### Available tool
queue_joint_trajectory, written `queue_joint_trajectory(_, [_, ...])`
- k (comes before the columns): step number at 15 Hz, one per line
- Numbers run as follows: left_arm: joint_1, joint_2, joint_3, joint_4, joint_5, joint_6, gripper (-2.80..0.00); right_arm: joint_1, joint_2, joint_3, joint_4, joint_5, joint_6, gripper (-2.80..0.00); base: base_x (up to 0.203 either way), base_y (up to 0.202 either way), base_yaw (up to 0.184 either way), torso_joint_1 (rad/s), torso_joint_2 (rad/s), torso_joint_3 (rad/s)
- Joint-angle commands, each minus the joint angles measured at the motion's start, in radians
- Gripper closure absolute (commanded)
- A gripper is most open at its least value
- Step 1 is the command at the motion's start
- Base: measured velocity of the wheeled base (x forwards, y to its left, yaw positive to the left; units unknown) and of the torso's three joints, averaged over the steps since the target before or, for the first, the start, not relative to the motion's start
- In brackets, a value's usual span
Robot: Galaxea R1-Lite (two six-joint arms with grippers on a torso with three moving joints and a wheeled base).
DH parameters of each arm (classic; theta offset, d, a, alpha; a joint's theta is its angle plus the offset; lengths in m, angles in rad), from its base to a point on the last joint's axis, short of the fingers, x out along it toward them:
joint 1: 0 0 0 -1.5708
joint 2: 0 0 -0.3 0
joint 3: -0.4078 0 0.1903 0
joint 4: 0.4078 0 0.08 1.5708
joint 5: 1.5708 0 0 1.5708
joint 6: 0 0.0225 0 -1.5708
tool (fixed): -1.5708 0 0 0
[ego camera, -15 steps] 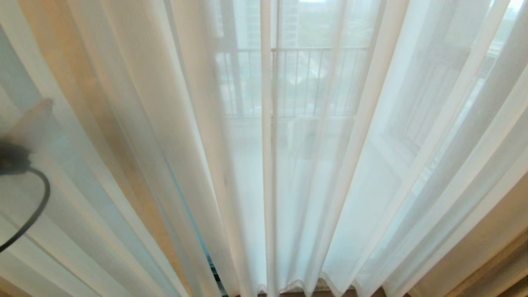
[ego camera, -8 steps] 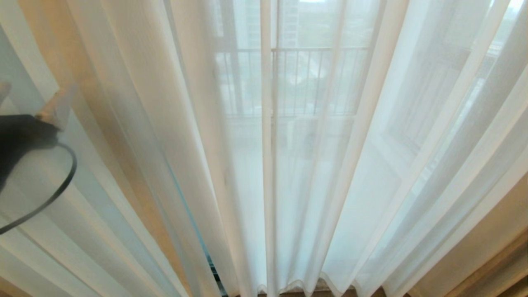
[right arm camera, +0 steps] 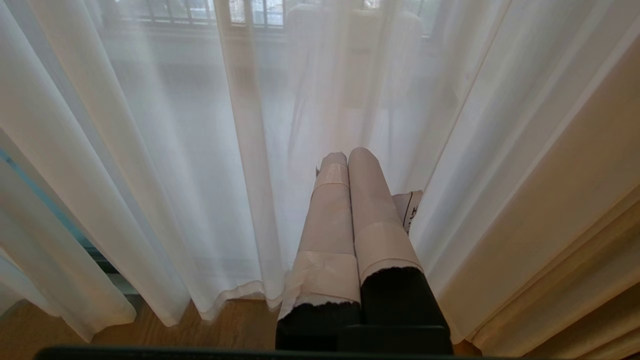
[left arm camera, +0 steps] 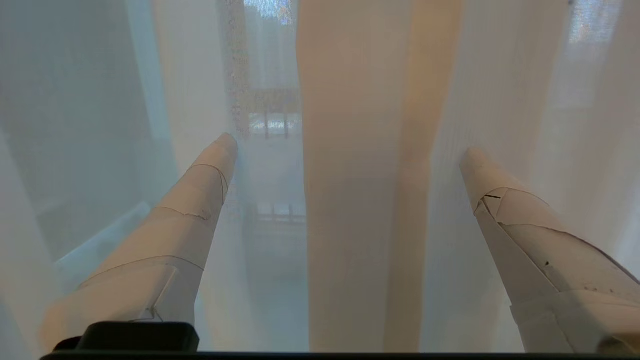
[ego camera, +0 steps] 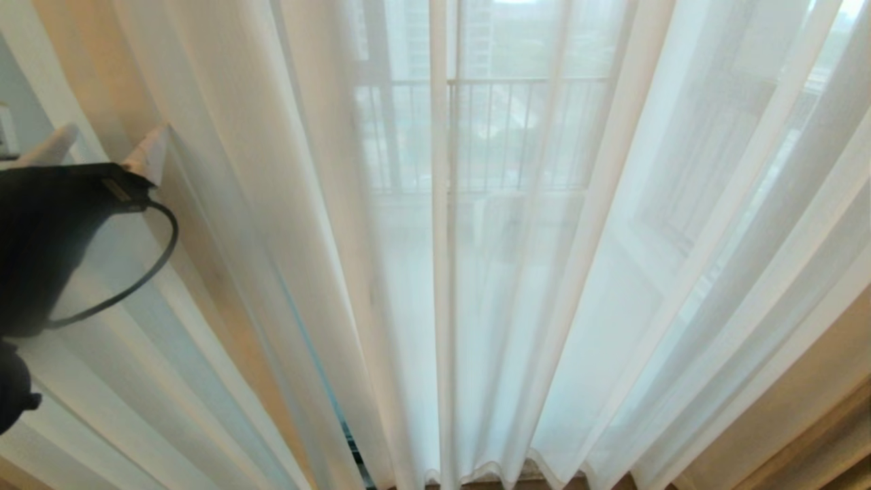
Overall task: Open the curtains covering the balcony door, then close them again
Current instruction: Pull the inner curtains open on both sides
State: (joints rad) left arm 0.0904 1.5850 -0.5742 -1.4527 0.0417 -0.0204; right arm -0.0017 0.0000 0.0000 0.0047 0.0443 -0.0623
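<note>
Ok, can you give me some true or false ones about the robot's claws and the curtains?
1. The left claw is wide open. True.
2. The left claw is squeezing a fold of the curtains. False: its fingers stand apart with the fabric just ahead of them, nothing pinched.
3. The right claw is shut. True.
4. The curtains are pulled aside so the balcony door is uncovered. False: they hang across it, meeting near the middle, and the door only shows through the sheer fabric.
5. The right claw is holding the curtain hem. False: its fingers are pressed together, empty, low near the wooden floor.
</note>
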Motion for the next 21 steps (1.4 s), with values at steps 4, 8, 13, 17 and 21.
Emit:
queue_joint_trajectory(4, [-0.002,0.133,-0.105,-0.021,-0.003,-0.009,-2.8,0.0,0.0,0.0,0.0,0.0,-0.001,0.0,0.0,0.0,0.0,0.0,0.0,0.0])
queue_joint_trajectory(8, [-0.008,0.178,-0.171,-0.02,-0.006,-0.01,-2.8,0.0,0.0,0.0,0.0,0.0,-0.001,0.0,0.0,0.0,0.0,0.0,0.0,0.0])
queue_joint_trajectory(13, [-0.015,0.126,-0.109,-0.02,-0.006,-0.01,-2.8,0.0,0.0,0.0,0.0,0.0,-0.001,0.0,0.0,0.0,0.0,0.0,0.0,0.0])
queue_joint_trajectory(17, [-0.065,0.066,-0.013,-0.017,-0.008,-0.047,-2.8,0.0,0.0,0.0,0.0,0.0,-0.001,0.0,0.0,0.0,0.0,0.0,0.0,0.0])
queue_joint_trajectory(21, [-0.122,0.065,-0.016,-0.014,-0.008,-0.055,-2.8,0.0,0.0,0.0,0.0,0.0,-0.001,0.0,0.0,0.0,0.0,0.0,0.0,0.0])
